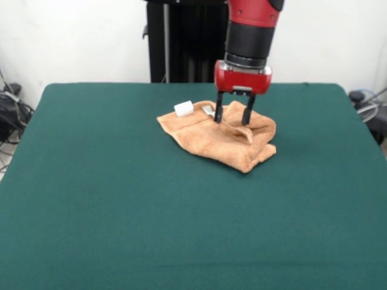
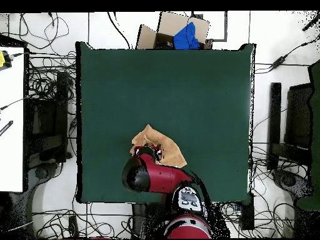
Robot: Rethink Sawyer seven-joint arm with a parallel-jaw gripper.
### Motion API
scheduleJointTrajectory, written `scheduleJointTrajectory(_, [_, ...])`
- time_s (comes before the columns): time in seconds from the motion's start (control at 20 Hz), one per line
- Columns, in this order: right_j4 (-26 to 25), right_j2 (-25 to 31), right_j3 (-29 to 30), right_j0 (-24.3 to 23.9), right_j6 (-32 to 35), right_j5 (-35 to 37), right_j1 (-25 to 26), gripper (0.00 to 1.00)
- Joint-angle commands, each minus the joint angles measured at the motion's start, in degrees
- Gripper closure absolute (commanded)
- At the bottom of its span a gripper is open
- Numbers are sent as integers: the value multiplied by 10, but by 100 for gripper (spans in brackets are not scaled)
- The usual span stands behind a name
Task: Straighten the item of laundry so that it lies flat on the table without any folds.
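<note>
Peach-orange terry is seen bunched in a crumpled heap on the table (image 1: pixel 91 199), toward the far side in the front view and a little right of the centre line. The towel (image 1: pixel 233 145) is plainly folded over on itself: a doubled flap runs along its near right edge, and a ridge is raised across the middle. Its long axis is judged to run diagonally, from the far left corner, where a small white tag (image 1: pixel 184 108) sticks up, down to the near right corner.

The gripper (image 1: pixel 232 116) is held directly over the far part of the heap, so the cloth lies beneath the claw and spreads away from it toward the camera and mostly to the left. The two dark fingers (image 1: pixel 219 112) are spread apart, about as wide as the red wrist housing allows, with their tips at or just into the pile. Nothing is seen pinched between them; whether the tips actually press the cloth cannot be told from the front view.

In the overhead view the arm (image 2: pixel 153 177) covers the base-side portion of the towel, and the fingers are hidden only partly beneath it. How many layers are stacked, and where the woven band lies, cannot be made out. The coming pinch is judged to depend on an upper layer being taken alone.
</note>
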Motion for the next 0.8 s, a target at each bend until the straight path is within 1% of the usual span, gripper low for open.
scheduleJointTrajectory(0.05, [10,-1,-29,12,97,2,34,0])
scheduleJointTrajectory(0.35, [-1,-1,-18,5,91,9,20,0])
scheduleJointTrajectory(0.6, [-11,5,-29,-5,87,-11,41,0])
scheduleJointTrajectory(0.8, [-18,4,-31,-11,82,-14,43,0])
